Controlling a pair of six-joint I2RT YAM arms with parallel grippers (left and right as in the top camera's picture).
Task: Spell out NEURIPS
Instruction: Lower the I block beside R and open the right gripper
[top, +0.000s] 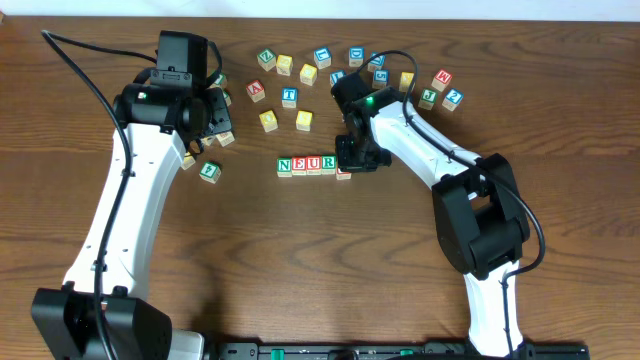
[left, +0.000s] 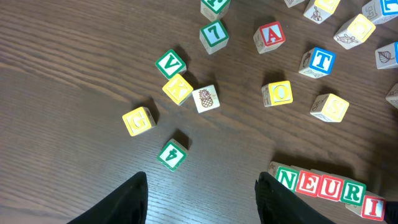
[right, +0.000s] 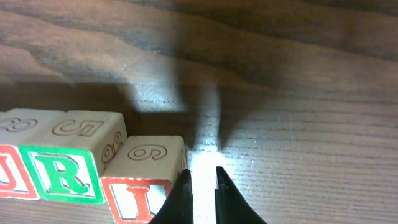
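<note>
A row of letter blocks (top: 307, 165) reads N, E, U, R, I on the wooden table. It also shows in the left wrist view (left: 323, 186). The red I block (right: 146, 186) sits at the row's right end, set slightly forward of the green R block (right: 62, 177). My right gripper (right: 202, 177) is down at the table just right of the I block, its left finger against the block's side. Its fingers are almost together with nothing between them. My left gripper (left: 202, 183) is open and empty, hovering above loose blocks left of the row.
Loose blocks lie scattered behind the row (top: 300, 70): a red A (left: 272, 35), blue T (left: 320, 61), yellow O (left: 278, 93), green V (left: 170, 63), green 4 (left: 172, 154) and others. More blocks lie at the back right (top: 442, 85).
</note>
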